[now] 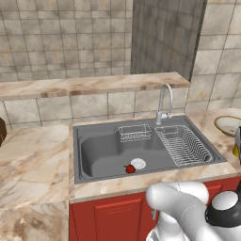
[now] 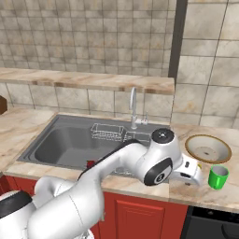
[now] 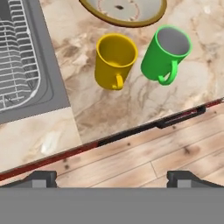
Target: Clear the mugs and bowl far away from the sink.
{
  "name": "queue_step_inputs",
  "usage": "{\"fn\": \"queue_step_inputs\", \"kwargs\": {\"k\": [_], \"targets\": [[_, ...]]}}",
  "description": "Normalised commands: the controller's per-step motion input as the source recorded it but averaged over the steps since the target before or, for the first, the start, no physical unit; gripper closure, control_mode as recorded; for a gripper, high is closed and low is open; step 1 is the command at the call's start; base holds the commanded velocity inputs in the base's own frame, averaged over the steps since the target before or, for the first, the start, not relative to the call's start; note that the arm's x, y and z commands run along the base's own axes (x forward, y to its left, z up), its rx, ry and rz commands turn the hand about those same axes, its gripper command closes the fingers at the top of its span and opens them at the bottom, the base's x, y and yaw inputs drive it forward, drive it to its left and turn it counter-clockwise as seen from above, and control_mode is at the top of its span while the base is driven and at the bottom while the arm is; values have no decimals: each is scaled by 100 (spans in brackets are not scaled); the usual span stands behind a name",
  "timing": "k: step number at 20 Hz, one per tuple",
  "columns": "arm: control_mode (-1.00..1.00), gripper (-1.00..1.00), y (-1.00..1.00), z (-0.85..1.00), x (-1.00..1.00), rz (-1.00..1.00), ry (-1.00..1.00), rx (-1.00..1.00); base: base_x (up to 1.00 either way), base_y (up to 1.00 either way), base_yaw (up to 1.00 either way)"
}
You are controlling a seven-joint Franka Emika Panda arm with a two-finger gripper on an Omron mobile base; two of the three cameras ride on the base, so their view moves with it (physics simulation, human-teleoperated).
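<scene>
Beige tiled wall [image 1: 66, 37], marble counter [image 1: 33, 160], red cabinets [image 1: 108, 216], wooden floor [image 3: 144, 162]

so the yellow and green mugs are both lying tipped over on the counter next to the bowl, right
Not tipped over: the hand view shows the yellow mug and the green mug both standing upright, mouths up, on the counter next to the bowl.

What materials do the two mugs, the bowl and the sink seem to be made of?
The yellow mug and the green mug look like glazed ceramic or plastic: plain, even colour, smooth walls; the look leaves this open. The bowl seems to be stoneware: tan-brown rim, pale speckled inside. The sink looks like matte grey metal, with a wire rack in it.
</scene>
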Motion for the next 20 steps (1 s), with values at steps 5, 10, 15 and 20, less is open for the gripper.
{"fn": "queue_step_inputs", "kwargs": {"k": [5, 10, 15, 20], "targets": [[-100, -100, -32, -22, 32, 0, 2, 11, 0, 0, 0], [-100, -100, -34, -23, 30, 0, 0, 13, 0, 0, 0], [-100, -100, -23, -21, 38, 0, 0, 3, 0, 0, 0], [-100, -100, -12, -35, 32, 0, 0, 0, 0, 0, 0]]}}
